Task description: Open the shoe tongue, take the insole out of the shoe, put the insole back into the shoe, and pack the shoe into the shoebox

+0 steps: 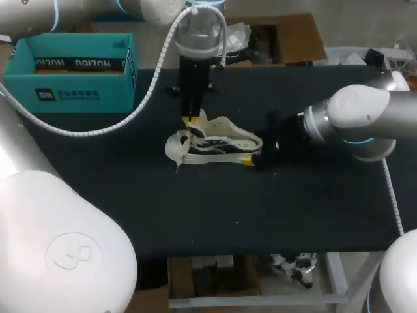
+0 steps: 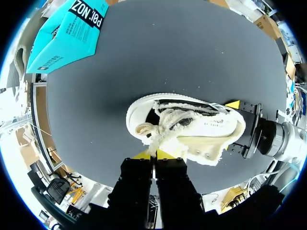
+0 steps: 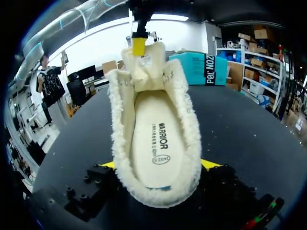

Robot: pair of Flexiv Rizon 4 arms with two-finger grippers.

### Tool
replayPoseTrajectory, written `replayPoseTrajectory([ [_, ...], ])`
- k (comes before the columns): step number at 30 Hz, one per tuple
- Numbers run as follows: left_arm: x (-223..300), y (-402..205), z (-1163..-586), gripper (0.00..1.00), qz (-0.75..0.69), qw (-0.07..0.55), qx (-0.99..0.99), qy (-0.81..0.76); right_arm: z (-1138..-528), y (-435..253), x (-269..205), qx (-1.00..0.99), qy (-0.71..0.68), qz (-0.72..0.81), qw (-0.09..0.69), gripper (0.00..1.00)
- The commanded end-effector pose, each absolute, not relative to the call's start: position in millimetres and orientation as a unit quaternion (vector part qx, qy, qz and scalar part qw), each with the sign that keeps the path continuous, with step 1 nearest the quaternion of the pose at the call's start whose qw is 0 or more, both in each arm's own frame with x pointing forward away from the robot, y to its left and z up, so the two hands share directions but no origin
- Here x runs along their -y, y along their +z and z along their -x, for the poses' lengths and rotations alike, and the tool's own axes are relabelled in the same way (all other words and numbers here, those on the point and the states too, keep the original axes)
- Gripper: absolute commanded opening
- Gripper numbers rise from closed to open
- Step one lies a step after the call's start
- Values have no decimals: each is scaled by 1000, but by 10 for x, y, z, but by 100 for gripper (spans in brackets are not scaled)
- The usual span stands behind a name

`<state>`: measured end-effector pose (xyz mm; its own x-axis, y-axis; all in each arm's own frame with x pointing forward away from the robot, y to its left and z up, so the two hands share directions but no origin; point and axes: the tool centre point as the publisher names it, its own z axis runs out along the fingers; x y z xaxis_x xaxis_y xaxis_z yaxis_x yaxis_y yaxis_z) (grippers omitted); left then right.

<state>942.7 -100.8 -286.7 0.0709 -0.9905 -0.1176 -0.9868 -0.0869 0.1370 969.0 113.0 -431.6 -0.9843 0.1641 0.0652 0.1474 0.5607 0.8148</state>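
Note:
A cream, fleece-lined shoe (image 1: pixel 218 145) stands mid-table, toe to the left. My left gripper (image 1: pixel 189 121) comes down from the far side and is shut on the raised tongue (image 3: pixel 144 72); its yellow tips (image 2: pixel 153 154) pinch the fleece. My right gripper (image 1: pixel 255 152) is at the heel, fingers wide apart with one against each side of it (image 3: pixel 158 165). The white insole (image 3: pixel 156 139) lies inside the shoe. The teal shoebox (image 1: pixel 71 72) sits open at the far left.
The black table mat (image 1: pixel 260 208) runs bare in front of the shoe. A brown carton (image 1: pixel 287 36) stands beyond the far edge. The left arm's white cable (image 1: pixel 98 127) drapes across the table's left side.

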Motion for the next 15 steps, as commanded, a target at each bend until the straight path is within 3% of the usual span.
replayPoseTrajectory([
  [1, 725, -3052, -9438, 0, -740, 100, 665, -8, -9726, -4414, -1147, -883, 462, -88, 8, 0],
  [11, 645, -3276, -9451, 0, -725, 133, 675, -7, -9726, -4414, -1147, -883, 462, -88, 8, 0],
  [12, 642, -3218, -9418, 23, -719, 131, 683, 0, -9726, -4414, -1147, -883, 462, -88, 8, 0],
  [15, 646, -3030, -9308, 44, -698, 119, 706, 23, -9726, -4414, -1147, -883, 462, -88, 8, 0],
])
